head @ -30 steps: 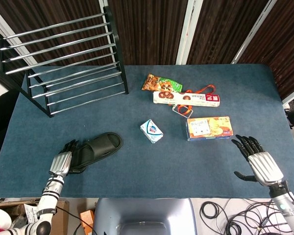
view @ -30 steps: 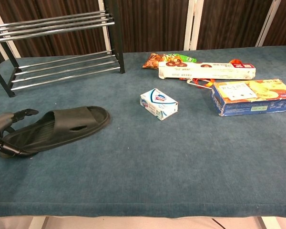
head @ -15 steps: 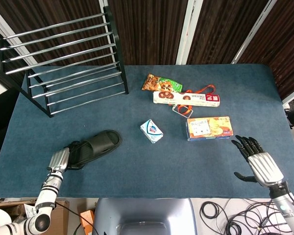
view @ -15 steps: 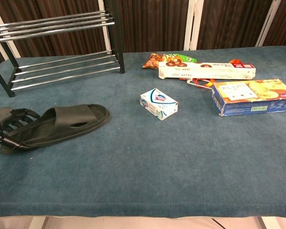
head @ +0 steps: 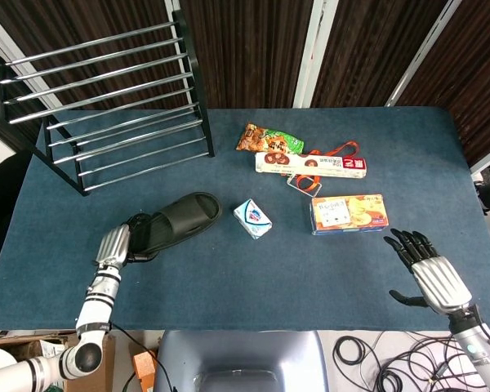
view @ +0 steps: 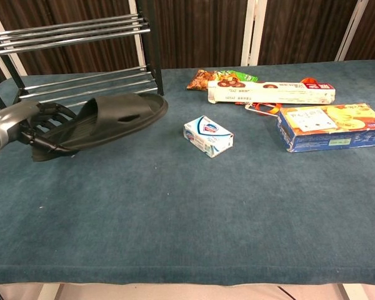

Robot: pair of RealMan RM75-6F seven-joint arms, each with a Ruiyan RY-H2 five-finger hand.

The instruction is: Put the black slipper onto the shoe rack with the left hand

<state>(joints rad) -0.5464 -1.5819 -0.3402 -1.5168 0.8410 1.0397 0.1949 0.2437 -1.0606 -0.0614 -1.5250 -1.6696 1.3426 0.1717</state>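
The black slipper (head: 180, 217) (view: 109, 119) hangs above the blue table, toe pointing right. My left hand (head: 116, 243) (view: 26, 122) grips its heel end, fingers curled around the sole edge. The metal shoe rack (head: 98, 98) (view: 81, 56) stands at the table's far left corner, beyond the slipper, with bare bars on both shelves. My right hand (head: 429, 276) hovers open near the table's front right edge with its fingers spread; the chest view does not show it.
A small white and blue pack (head: 252, 218) (view: 208, 135) lies right of the slipper. Further right are a biscuit box (head: 349, 213) (view: 332, 127), a long white box (head: 310, 164) (view: 270, 92) and a snack bag (head: 268, 139).
My left hand has lifted the slipper off the table and carried it up and toward the rack. The right hand has barely moved.
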